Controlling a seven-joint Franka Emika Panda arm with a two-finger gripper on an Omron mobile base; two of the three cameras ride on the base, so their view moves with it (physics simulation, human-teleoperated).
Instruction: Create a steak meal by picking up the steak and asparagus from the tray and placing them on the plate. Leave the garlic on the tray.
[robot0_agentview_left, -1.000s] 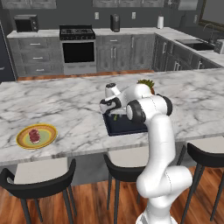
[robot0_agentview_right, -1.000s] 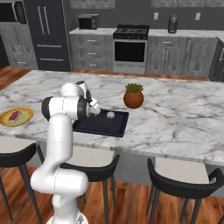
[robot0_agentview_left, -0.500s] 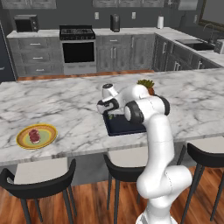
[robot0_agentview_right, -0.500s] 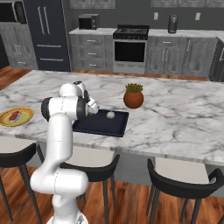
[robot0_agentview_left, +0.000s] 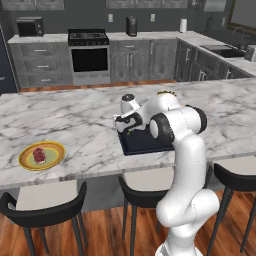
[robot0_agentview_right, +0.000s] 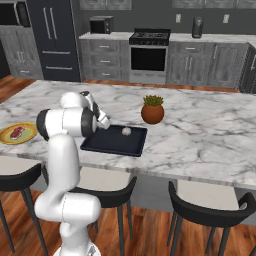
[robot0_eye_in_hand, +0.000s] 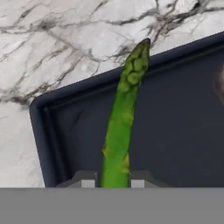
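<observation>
Site was a rendered kitchen: grey cabinets, a black range with oven (robot0_agentview_left: 89, 50) on the back wall, a microwave (robot0_agentview_left: 27, 26) left of it, wood floor. Work surface was a long white marble island counter with grey veining (robot0_agentview_left: 75, 127), with dark bar stools (robot0_agentview_left: 42, 210) tucked along the near edge. A terracotta pot with a green plant (robot0_agentview_right: 152, 109) stood on the counter just beyond the tray.

The flat rectangular dark navy tray with a low raised rim (robot0_agentview_right: 112, 147) lay on the counter in front of the arm. On it, toward the far side in the right base view, sat the small rounded whitish garlic bulb (robot0_agentview_right: 126, 131). Well apart, toward the counter's other end, lay the round plate with yellow-orange rim and pale green centre (robot0_agentview_left: 25, 157), with the small flat chunk of red steak (robot0_agentview_left: 39, 154) resting on it.

The two-finger gripper (robot0_eye_in_hand: 113, 183) was low over the tray's corner, its 2 dark tips closed against the base of the thin green asparagus stalk (robot0_eye_in_hand: 124, 113). In the hand view the stalk's long axis ran straight away from the fingers, leaning slightly to one side, the budded tip pointing outward and crossing the tray's rim onto the marble behind. Whether the stalk was lifted clear of the tray floor could not be told.
</observation>
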